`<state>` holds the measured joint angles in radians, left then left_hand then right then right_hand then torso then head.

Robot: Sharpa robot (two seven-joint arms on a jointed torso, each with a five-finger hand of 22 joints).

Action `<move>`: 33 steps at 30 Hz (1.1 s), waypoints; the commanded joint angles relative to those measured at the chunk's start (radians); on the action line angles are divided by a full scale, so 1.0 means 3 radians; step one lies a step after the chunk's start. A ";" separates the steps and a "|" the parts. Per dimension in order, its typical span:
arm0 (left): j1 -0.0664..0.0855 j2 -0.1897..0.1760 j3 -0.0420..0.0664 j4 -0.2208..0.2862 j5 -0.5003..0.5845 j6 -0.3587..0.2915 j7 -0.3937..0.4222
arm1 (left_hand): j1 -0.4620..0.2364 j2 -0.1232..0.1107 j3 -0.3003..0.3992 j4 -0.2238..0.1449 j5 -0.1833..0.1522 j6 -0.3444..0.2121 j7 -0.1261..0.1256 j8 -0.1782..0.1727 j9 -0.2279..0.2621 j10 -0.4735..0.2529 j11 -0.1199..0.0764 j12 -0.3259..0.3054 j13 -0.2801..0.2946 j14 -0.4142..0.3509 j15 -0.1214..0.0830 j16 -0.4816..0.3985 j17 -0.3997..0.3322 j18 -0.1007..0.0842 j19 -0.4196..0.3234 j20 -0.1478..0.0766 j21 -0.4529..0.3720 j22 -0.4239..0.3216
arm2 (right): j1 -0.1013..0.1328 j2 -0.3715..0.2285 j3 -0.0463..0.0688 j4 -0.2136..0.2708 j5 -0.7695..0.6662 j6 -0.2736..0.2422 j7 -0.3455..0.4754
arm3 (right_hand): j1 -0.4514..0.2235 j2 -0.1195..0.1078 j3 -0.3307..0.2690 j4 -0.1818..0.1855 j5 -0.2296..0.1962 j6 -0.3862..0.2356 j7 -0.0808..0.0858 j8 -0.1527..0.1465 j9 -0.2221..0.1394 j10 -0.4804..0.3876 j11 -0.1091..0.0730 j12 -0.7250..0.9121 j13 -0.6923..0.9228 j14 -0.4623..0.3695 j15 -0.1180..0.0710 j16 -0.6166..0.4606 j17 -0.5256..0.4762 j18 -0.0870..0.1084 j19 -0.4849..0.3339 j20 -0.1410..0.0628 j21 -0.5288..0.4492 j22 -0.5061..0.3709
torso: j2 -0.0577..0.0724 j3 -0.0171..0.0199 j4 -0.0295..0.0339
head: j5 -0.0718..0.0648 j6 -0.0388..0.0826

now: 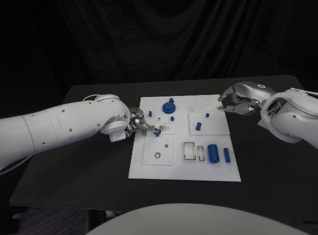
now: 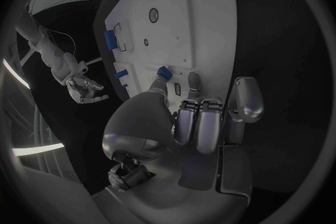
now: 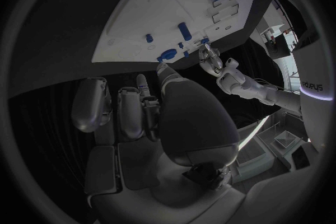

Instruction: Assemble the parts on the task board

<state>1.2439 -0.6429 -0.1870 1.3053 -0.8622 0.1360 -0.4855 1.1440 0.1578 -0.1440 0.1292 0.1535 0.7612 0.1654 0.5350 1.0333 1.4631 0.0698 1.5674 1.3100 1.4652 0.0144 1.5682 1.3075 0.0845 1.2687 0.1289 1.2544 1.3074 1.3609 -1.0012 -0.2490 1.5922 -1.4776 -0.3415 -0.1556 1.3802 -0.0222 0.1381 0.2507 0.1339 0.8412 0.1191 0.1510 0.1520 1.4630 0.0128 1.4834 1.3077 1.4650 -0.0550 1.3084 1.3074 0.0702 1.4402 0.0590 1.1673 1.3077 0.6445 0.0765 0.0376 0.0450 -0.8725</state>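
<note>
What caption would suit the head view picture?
Left hand pinches a small blue part over the white board; right hand hovers at its far corner.

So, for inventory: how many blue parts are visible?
9: knob, four small pegs and a cylinder farther back, two cylinders nearer, one part pinched by the left hand; others may hide.

Both arms wore smooth white shells, rounded and bulbous toward the wrists, their seams dotted with small dark screws. A thin pale cable looped over the top of the left arm [image 1: 56,128] near its wrist, and red and white wiring showed at a joint of the right arm [image 1: 300,117]. The left hand [image 1: 139,123] and right hand [image 1: 237,102] were silver metal with dark joints. From behind, each palm was a domed grey casing, the fingers [image 2: 245,102] capped by rounded, polished segments.
</note>
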 commanded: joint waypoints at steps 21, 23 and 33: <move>-0.0130 -0.0020 -0.0084 -0.0059 0.0034 0.0063 0.0135 | 0.0164 0.0048 0.0137 -0.0124 -0.0069 -0.0214 -0.0090 -0.0741 -0.0079 0.0324 -0.0007 -0.0010 0.0850 0.0352 0.0009 0.0009 0.0878 0.0043 0.0022 -0.0003 -0.0028 0.0146 | -0.0023 -0.0018 0.0002 -0.0004 -0.0006 0.0069 -0.0082 | 0.0017 0.0027 0.0005 -0.0024 -0.0018 0.0025 0.0002 -0.0016 -0.0005 -0.0004 0.0024 -0.0030 0.0417 0.0126 0.0019 -0.0028 0.0004 0.0047 -0.0019 -0.0002 -0.0030 0.0402 | -0.0004 -0.0002 -0.0002 | 0.0024 -0.0001; -0.0130 -0.0022 -0.0084 -0.0068 0.0034 0.0063 0.0142 | 0.0187 0.0057 0.0155 -0.0139 -0.0071 -0.0208 -0.0093 -0.0743 -0.0092 0.0323 -0.0009 -0.0011 0.0850 0.0352 0.0007 0.0009 0.0878 0.0042 0.0025 -0.0004 -0.0028 0.0151 | -0.0025 -0.0018 0.0002 -0.0004 -0.0006 0.0076 -0.0087 | 0.0017 0.0030 0.0006 -0.0024 -0.0017 0.0029 0.0002 -0.0015 -0.0005 -0.0005 0.0025 -0.0030 0.0417 0.0125 0.0019 -0.0029 0.0003 0.0049 -0.0021 -0.0002 -0.0036 0.0400 | -0.0004 -0.0001 -0.0002 | 0.0025 -0.0001; -0.0130 -0.0038 -0.0084 -0.0098 0.0034 0.0068 0.0179 | 0.0329 0.0094 0.0254 -0.0228 -0.0066 -0.0178 -0.0101 -0.0789 -0.0218 0.0343 -0.0020 0.0001 0.0860 0.0352 -0.0002 0.0009 0.0878 0.0043 0.0028 -0.0013 -0.0042 0.0164 | -0.0031 -0.0019 0.0002 -0.0007 -0.0006 0.0109 -0.0107 | 0.0033 0.0042 0.0016 -0.0035 -0.0014 0.0041 0.0001 -0.0013 -0.0005 -0.0011 0.0025 -0.0035 0.0411 0.0121 0.0020 -0.0038 -0.0004 0.0051 -0.0026 -0.0001 -0.0053 0.0396 | 0.0000 -0.0001 0.0002 | 0.0038 -0.0001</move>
<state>1.2346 -0.6618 -0.1920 1.2832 -0.8288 0.1388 -0.3922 1.2257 0.1815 -0.1176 0.1029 0.1291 0.7605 0.1662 0.5350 0.9732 1.4631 0.0698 1.5684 1.3106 1.4652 0.0144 1.5682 1.3075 0.0844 1.2724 0.1253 1.2454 1.3074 1.3544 -1.0056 -0.2490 1.5907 -1.4773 -0.3221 -0.1666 1.3857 -0.0167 0.1436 0.2452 0.1339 0.8483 0.1190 0.1510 0.1520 1.4595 0.0163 1.4793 1.3081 1.4650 -0.0550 1.3036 1.3074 0.0702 1.4402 0.0590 1.1558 1.3076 0.6439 0.0759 0.0377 0.0553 -0.8725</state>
